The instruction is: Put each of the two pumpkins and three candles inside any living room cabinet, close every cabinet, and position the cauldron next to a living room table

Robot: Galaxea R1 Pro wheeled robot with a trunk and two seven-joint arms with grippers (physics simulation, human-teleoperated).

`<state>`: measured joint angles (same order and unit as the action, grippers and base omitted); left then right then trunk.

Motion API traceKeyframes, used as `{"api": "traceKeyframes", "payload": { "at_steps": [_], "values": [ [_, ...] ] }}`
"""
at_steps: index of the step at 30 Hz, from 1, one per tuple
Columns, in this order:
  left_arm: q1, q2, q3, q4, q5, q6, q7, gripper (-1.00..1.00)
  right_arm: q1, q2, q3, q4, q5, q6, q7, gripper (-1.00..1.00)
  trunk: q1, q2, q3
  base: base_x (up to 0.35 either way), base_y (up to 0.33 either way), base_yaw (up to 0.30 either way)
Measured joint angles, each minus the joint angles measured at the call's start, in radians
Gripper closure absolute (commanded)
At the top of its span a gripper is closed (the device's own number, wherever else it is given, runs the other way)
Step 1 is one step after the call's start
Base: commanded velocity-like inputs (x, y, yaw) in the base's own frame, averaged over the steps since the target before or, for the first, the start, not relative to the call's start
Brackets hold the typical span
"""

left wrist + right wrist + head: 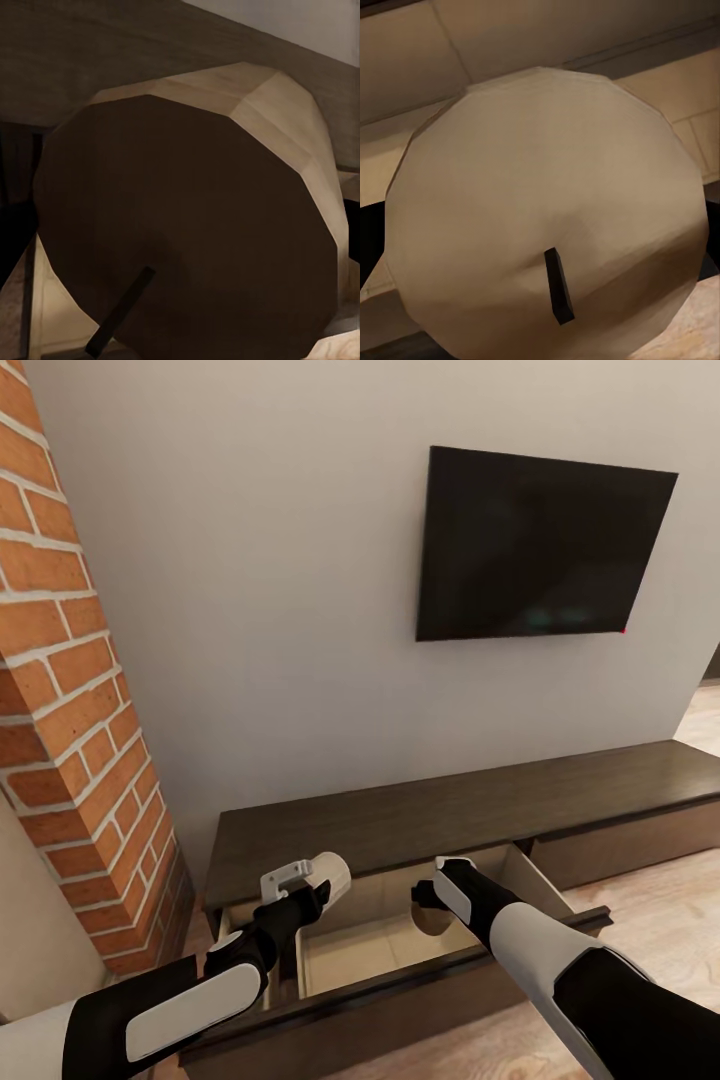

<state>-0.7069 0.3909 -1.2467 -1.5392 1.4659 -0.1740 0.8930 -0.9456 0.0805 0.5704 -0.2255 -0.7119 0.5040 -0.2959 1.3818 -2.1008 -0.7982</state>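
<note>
2 candles in hand over open drawer [400, 950] of cabinet [450, 810] | L gripper [305, 890] clamped on candle [335, 872], near-left | R gripper [440, 905] clamped on candle [432, 918], centre | neither released yet; drawer needs shutting; pumpkins, cauldron status unknown.

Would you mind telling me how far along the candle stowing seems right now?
Done: the cabinet drawer stands pulled out. In hand: each gripper holds a candle over it, left gripper, right gripper. Left: release both and shut the drawer.
</note>
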Motion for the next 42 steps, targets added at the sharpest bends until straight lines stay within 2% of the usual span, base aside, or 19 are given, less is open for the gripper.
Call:
{"api": "traceKeyframes", "payload": {
  "at_steps": [18, 27, 28, 42],
  "values": [
    [0.000, -0.001, 0.000, -0.001, 0.002, -0.001, 0.000, 1.00, 0.000, 0.000, 0.001, 0.000, -0.001, -0.002, -0.002, 1.00, 0.065, -0.119, -0.053, 0.000, 0.000, 0.000],
    [0.000, -0.002, -0.001, -0.001, 0.000, 0.000, 0.000, 1.00, 0.000, 0.000, 0.001, 0.000, 0.000, -0.003, -0.003, 1.00, 0.065, -0.119, -0.053, 0.000, 0.000, 0.000],
    [0.000, -0.002, -0.001, -0.001, 0.001, 0.000, 0.000, 1.00, 0.000, 0.000, 0.001, 0.000, 0.001, -0.003, -0.004, -1.00, 0.065, -0.119, -0.053, 0.000, 0.000, 0.000],
    [0.000, 0.000, -0.001, -0.001, 0.000, 0.000, 0.000, 1.00, 0.000, 0.000, 0.001, -0.011, 0.001, -0.004, 0.000, -1.00, 0.065, -0.119, -0.053, 0.000, 0.000, 0.000]
  ]
}}
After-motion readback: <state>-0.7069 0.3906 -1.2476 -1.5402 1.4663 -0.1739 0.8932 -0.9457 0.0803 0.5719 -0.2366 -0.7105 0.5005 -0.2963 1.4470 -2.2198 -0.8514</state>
